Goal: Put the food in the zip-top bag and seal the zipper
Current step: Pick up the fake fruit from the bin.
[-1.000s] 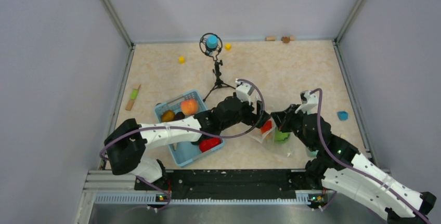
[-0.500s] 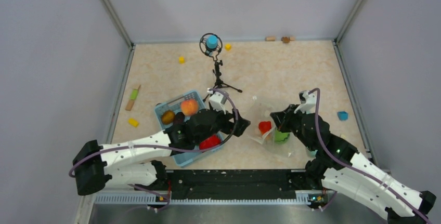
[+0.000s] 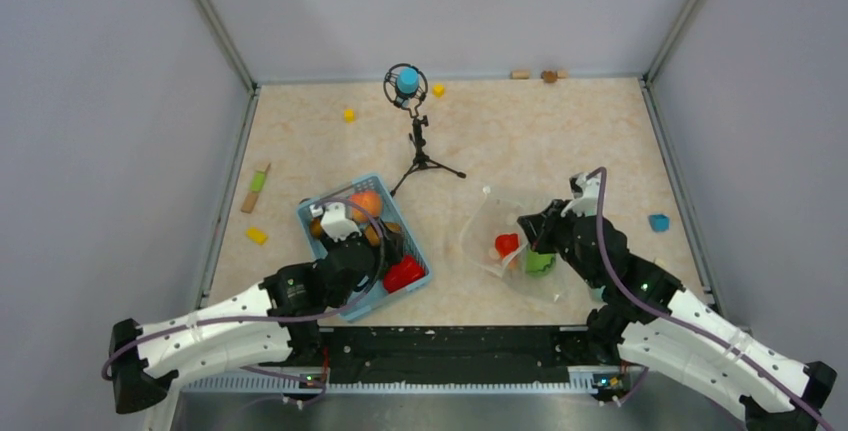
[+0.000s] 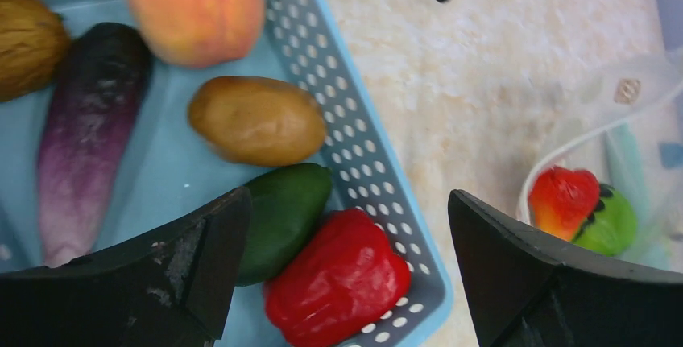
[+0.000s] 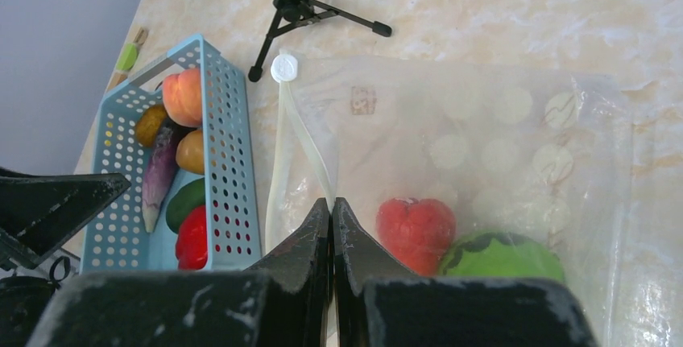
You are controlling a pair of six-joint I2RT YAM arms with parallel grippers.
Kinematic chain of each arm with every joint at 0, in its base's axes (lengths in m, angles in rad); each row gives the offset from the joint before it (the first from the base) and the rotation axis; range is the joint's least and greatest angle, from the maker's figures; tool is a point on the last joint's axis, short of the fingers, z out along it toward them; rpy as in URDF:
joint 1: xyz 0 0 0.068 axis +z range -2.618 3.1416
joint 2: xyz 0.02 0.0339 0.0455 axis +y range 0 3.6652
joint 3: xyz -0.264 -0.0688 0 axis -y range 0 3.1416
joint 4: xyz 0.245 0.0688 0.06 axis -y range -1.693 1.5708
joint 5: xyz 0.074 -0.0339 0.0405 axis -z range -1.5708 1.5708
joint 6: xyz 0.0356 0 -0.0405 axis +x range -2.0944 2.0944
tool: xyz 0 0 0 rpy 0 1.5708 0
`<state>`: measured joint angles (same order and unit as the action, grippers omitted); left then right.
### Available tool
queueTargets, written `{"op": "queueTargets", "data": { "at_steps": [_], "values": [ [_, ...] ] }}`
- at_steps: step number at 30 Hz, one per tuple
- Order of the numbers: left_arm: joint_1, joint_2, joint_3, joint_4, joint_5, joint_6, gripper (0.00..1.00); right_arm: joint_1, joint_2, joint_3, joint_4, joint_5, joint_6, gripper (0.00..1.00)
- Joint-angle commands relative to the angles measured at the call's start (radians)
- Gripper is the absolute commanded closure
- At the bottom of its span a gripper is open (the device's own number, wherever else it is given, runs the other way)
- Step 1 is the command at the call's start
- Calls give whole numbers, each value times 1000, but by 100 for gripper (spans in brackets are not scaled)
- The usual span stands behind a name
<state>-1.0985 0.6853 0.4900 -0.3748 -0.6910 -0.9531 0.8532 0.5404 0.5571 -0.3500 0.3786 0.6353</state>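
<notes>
Right gripper: jaws closed tight, pinching the zipper at the zip-top bag mouth; red and green food inside. Left gripper: jaws wide apart, empty, above red pepper in the blue basket.

bright, even, diffuse light from above in all three views; shadows are faint and soft-edged, as under the mic tripod. glare is limited to a slight sheen on the zip-top bag. the peach in the left wrist view looks slightly soft.
</notes>
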Motion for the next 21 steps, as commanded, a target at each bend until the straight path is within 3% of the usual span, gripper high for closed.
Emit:
{"op": "queueTargets", "data": {
  "at_steps": [1, 4, 10, 21],
  "values": [
    [32, -18, 33, -155, -169, -117, 3, -6, 15, 24, 43, 6, -12, 100],
    [132, 28, 52, -109, -132, -46, 3, -6, 29, 25, 51, -8, -10, 100],
    [440, 128, 70, 62, 130, 139, 3, -6, 38, 27, 54, -22, -10, 100],
    [587, 372, 196, 122, 262, 284, 3, -6, 30, 27, 49, -19, -19, 100]
  ]
}}
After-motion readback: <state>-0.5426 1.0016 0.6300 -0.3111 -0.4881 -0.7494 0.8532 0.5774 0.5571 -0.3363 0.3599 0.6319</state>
